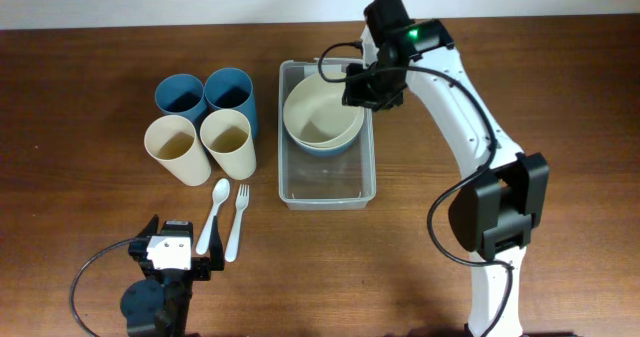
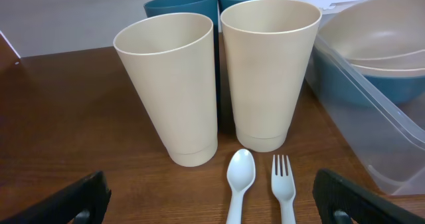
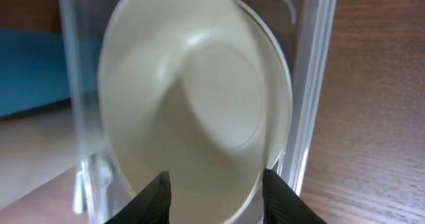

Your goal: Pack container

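The clear container lies in the middle of the table, its long side running away from me. In its far half sit two cream bowls nested in a blue bowl. My right gripper hangs over the cream bowls' right rim. In the right wrist view that gripper is open, with the cream bowls below the gap and the container wall to the right. My left gripper rests open at the near left, holding nothing.
Two cream cups and two blue cups stand left of the container. A white spoon and fork lie between the left gripper's fingers and the cups. The container's near half holds nothing.
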{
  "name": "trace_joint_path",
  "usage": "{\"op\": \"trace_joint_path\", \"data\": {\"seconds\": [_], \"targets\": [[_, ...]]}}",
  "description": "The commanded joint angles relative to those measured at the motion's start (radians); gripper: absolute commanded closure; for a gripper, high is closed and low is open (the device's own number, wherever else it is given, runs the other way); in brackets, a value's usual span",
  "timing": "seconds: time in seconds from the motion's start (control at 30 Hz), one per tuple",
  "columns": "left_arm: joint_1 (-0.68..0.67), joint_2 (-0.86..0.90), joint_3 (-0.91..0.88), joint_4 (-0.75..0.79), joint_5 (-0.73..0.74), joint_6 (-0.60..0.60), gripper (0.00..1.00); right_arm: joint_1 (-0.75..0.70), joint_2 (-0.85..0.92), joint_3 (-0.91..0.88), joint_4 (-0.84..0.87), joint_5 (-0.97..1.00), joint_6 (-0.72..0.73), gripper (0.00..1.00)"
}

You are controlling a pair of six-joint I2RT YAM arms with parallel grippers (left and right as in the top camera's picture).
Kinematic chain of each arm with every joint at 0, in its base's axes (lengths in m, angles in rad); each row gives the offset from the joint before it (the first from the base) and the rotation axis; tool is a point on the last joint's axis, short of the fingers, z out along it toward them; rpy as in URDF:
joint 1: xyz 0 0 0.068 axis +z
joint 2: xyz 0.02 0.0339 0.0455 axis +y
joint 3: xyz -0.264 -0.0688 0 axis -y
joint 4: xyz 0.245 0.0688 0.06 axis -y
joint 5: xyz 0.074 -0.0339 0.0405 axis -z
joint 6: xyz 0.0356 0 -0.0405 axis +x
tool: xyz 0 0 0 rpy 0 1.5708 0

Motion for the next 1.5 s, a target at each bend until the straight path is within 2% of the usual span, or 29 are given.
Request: {"op": "trace_joint_path", "data": {"seconds": [0.0, 0.2, 0.33, 0.4, 0.47, 0.8, 0.93, 1.2, 1.47], "targets": [[-0.004, -0.008, -0.006, 0.002, 0.011, 0.013, 0.0, -0.042, -0.068, 0.101, -0.049, -0.051, -0.023, 0.61], [-0.004, -0.008, -0.006, 0.002, 0.011, 0.013, 0.0, -0.104, -0.108, 0.226, -0.177, -0.051, -0.041, 0.6], [-0.004, -0.008, -0.006, 0.002, 0.011, 0.013, 0.01, -0.092, -0.103, 0.208, -0.193, -0.048, -0.075, 0.76], [-0.004, -0.008, -0.006, 0.002, 0.011, 0.013, 0.0, -0.071, -0.082, 0.185, -0.185, -0.039, -0.077, 0.92], [-0.004, -0.008, -0.006, 0.002, 0.011, 0.013, 0.0, -0.053, -0.06, 0.166, -0.165, -0.033, -0.093, 0.96], [-0.004, -0.008, -0.006, 0.002, 0.011, 0.013, 0.01, -0.022, 0.056, 0.026, -0.037, 0.052, -0.081, 0.96], [-0.004, -0.008, -0.006, 0.002, 0.011, 0.013, 0.0, -0.03, 0.069, 0.025, -0.039, 0.112, -0.082, 0.96], [-0.004, -0.008, -0.006, 0.002, 0.011, 0.013, 0.0, -0.033, 0.064, 0.03, -0.039, 0.11, -0.105, 0.96], [-0.004, -0.008, -0.006, 0.002, 0.011, 0.013, 0.0, -0.089, -0.055, 0.143, -0.13, 0.11, -0.116, 0.96]]}}
